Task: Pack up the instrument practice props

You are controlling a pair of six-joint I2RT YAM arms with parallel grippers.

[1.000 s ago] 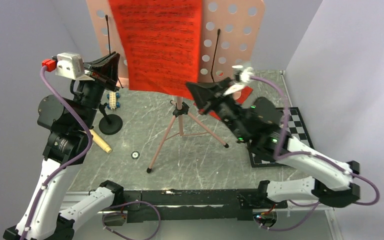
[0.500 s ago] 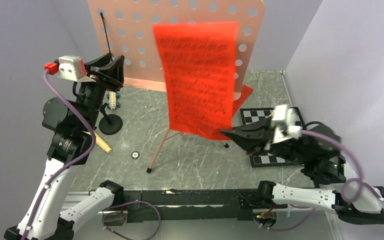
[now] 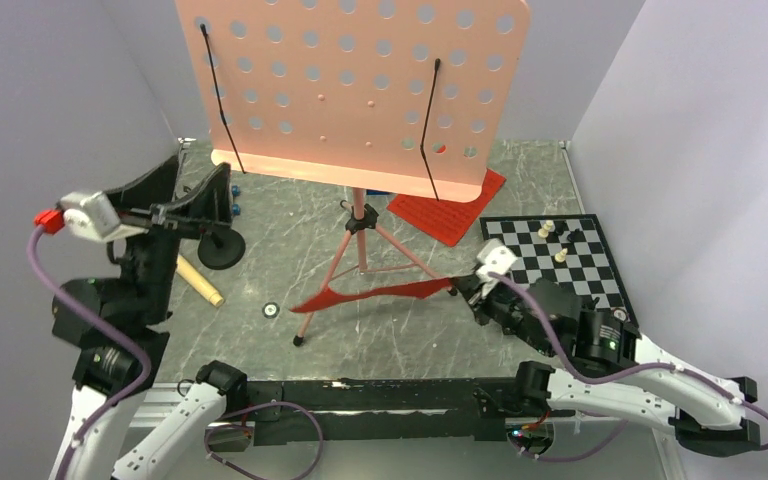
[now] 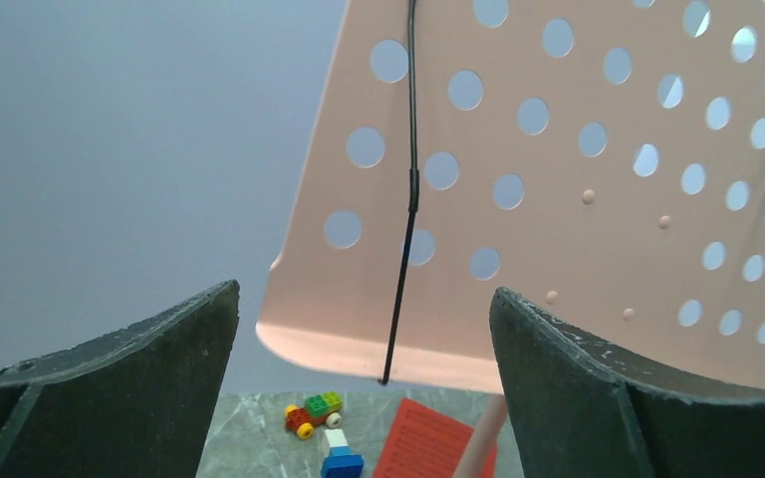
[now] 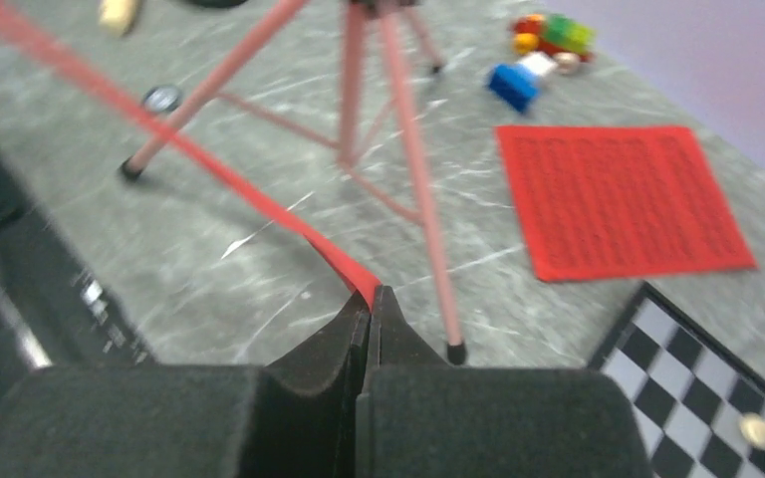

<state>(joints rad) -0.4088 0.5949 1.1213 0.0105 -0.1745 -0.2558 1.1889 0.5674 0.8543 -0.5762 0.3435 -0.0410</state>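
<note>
Fingers on the right (image 5: 299,398) pinch a red sheet (image 3: 390,292); left fingers (image 4: 110,378) gape.

Music stand (image 3: 360,90) centre; chessboard (image 3: 590,280) right; mic stand (image 3: 222,247) left; sheet-music page (image 3: 450,215) behind.

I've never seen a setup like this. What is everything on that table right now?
music stand: one, pink, table centre.
flat sheet-music page: one, red, behind the stand.
held sheet-music page: one, red, low in front of the stand.
mic stand: one, black, left.
microphone: one, beige, lying beside the mic stand.
chessboard: one, black-and-white, right, with pieces.
toy block cars: two, multicoloured, back left.
small disc: one, dark, near the stand's front foot.
left tool: one, black, open and empty.
right tool: one, black, shut on the held sheet-music page.
</note>
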